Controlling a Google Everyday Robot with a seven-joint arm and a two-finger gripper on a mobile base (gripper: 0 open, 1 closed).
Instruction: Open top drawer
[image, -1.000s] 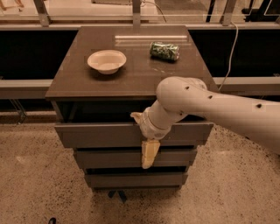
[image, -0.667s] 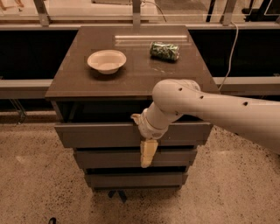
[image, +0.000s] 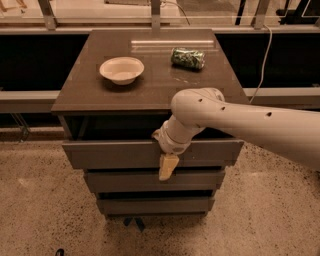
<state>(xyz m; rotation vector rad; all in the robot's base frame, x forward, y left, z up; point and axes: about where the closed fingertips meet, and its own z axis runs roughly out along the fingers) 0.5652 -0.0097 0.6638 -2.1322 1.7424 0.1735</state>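
The top drawer (image: 110, 154) is the widest grey-brown front of the cabinet, and it stands a little way out, with a dark gap under the cabinet top. My gripper (image: 167, 159) sits at the middle of the drawer's upper edge. One tan finger (image: 168, 167) hangs down in front of the drawer front. The other finger is hidden behind the front, so the gripper straddles it and is starting to close on it. My white arm (image: 250, 125) reaches in from the right.
A white bowl (image: 121, 69) and a green crumpled can (image: 187, 58) lie on the cabinet top (image: 150, 95). Two shorter drawer fronts, the middle (image: 125, 181) and the bottom (image: 150, 205), sit below. A speckled floor surrounds the cabinet, and a ledge with rails runs behind it.
My arm's elbow has shifted slightly left. The gripper stays on the drawer's upper edge, and the drawer front has barely moved.
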